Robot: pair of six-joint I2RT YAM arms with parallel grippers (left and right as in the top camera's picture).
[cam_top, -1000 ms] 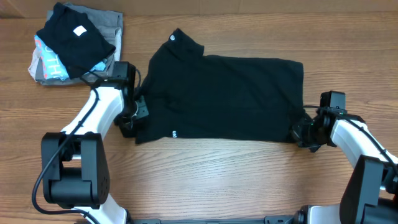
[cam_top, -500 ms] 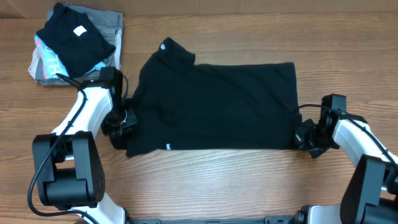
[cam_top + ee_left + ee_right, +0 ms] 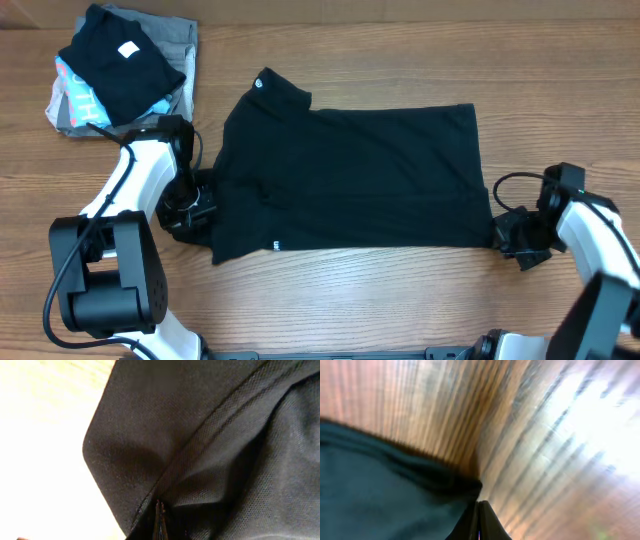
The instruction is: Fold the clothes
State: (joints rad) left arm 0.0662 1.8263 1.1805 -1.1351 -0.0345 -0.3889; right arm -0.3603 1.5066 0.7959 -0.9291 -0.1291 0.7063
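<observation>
The black collared shirt (image 3: 350, 175) lies spread flat across the middle of the table, a sleeve at the back left, with a small white mark near its front hem. My left gripper (image 3: 195, 210) is at the shirt's front left edge, shut on a fold of the fabric; in the left wrist view the closed fingers (image 3: 160, 510) are buried in black cloth (image 3: 225, 435). My right gripper (image 3: 505, 238) is at the shirt's front right corner, shut on it; in the right wrist view the closed fingertips (image 3: 479, 507) meet the cloth's corner (image 3: 380, 490).
A pile of folded garments sits at the back left: a black piece with a white square label (image 3: 120, 55) on top of grey (image 3: 175, 35) and light-blue (image 3: 80, 95) ones. Bare wooden table (image 3: 350, 290) lies in front of the shirt.
Both grippers have moved toward the front edge, the right one also outward to the right. The shirt has shifted with them and its front right corner is pulled out further.
</observation>
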